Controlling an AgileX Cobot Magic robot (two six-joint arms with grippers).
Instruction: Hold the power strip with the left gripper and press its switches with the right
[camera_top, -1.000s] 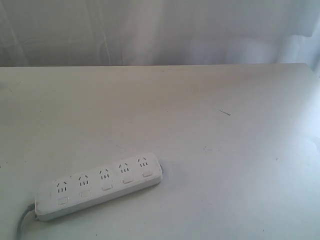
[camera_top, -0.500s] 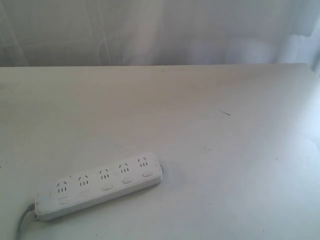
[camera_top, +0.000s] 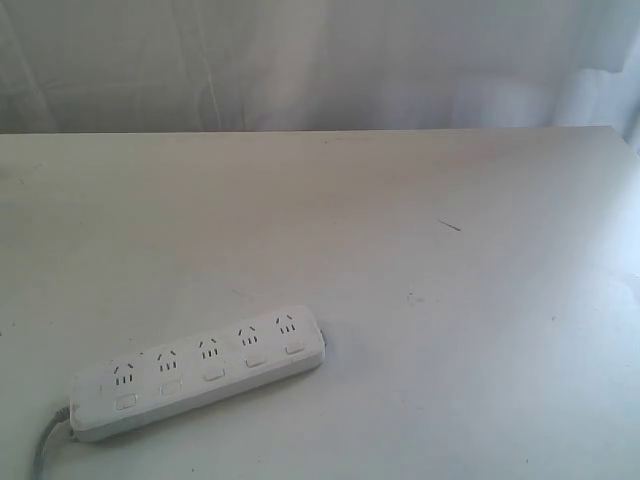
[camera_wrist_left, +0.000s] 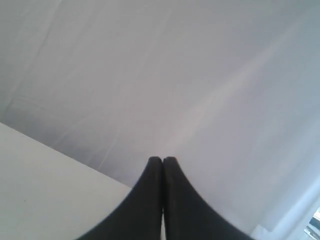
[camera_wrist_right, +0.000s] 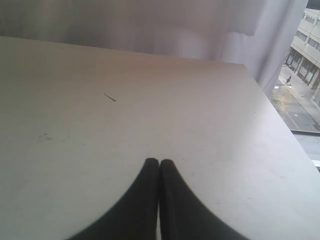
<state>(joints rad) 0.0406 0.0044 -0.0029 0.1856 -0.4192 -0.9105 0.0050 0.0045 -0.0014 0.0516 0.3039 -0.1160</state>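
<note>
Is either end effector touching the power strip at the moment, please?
No, the power strip lies alone on the table, with nothing touching it.

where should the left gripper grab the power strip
Probably the rounded end by the grey cord, from above, fingers across the narrow width: the power strip lies flat, so only its long edges offer grip, and that end leaves most switches clear.

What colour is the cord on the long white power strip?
Grey. The thin cord of the white power strip shows best in the exterior view.
</note>
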